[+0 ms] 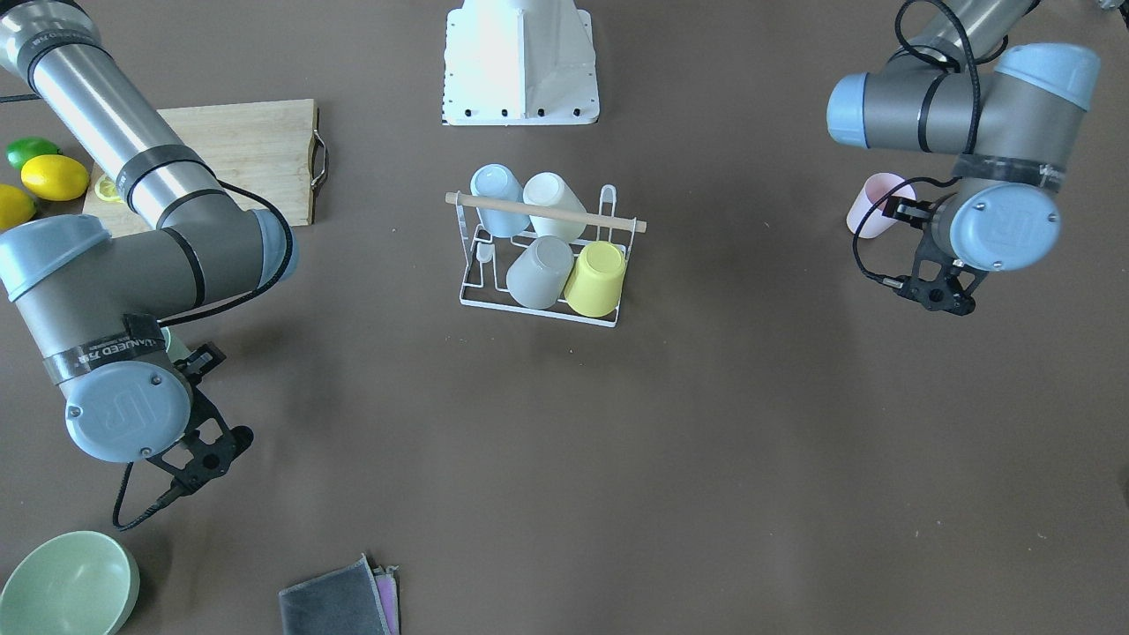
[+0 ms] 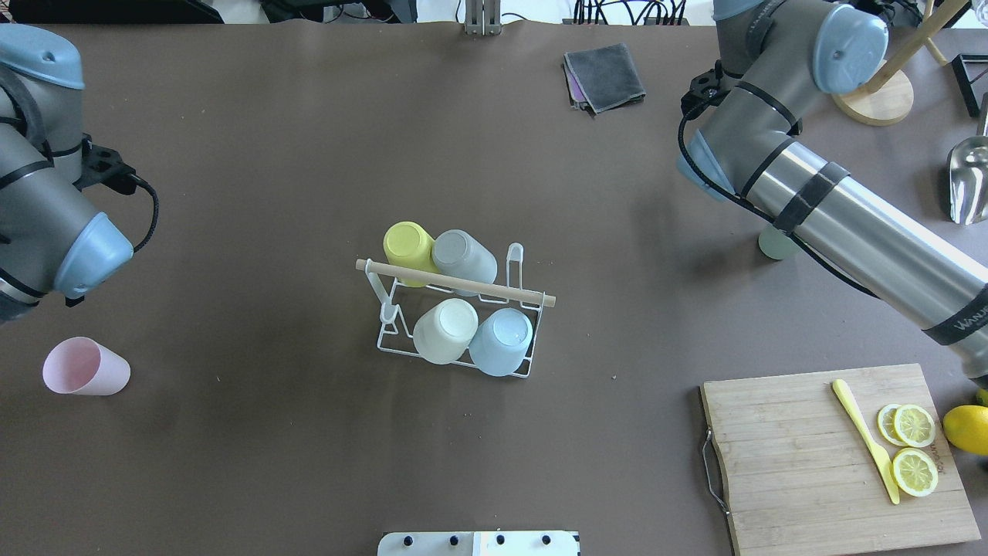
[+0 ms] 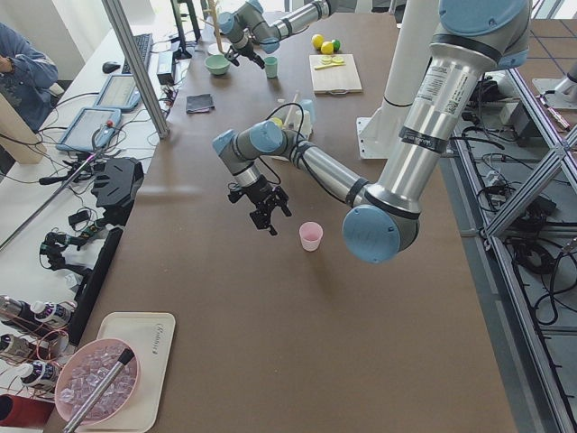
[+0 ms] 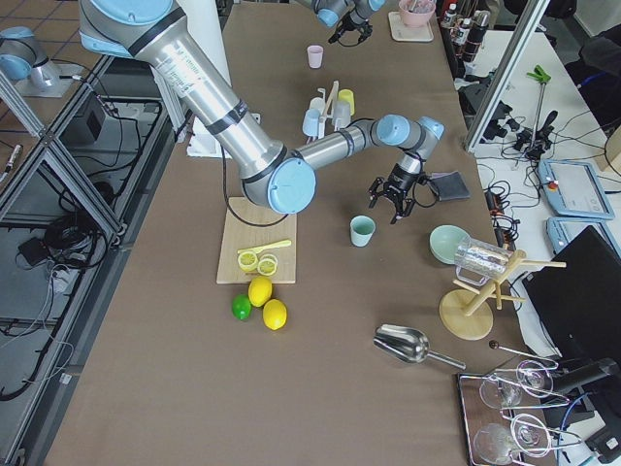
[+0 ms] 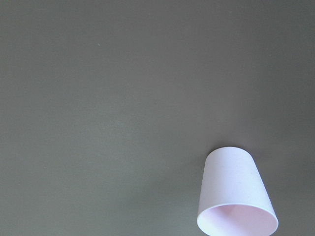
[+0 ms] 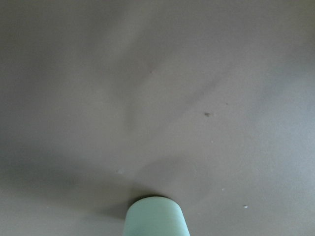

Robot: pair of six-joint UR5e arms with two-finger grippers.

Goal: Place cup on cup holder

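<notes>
The white wire cup holder [image 2: 386, 340] with a wooden rod handle stands mid-table and also shows in the front view [image 1: 472, 295]. It carries yellow, grey, cream and blue cups upside down on its prongs. A pink cup [image 2: 85, 368] stands upright on the table at the left, also in the left wrist view [image 5: 236, 196]. My left gripper [image 1: 926, 265] hangs open and empty just beside it. A mint green cup [image 4: 362, 230] stands upright at the right, partly hidden under my right arm in the overhead view [image 2: 776, 243]. My right gripper [image 1: 207, 410] is open and empty beside it.
A wooden cutting board [image 2: 803, 463] with lemon slices and a yellow knife lies at the near right, with lemons and a lime [image 1: 31, 150] past it. A green bowl [image 1: 66, 582], folded grey cloths [image 2: 606, 73] and a metal scoop [image 2: 969, 177] sit along the far side.
</notes>
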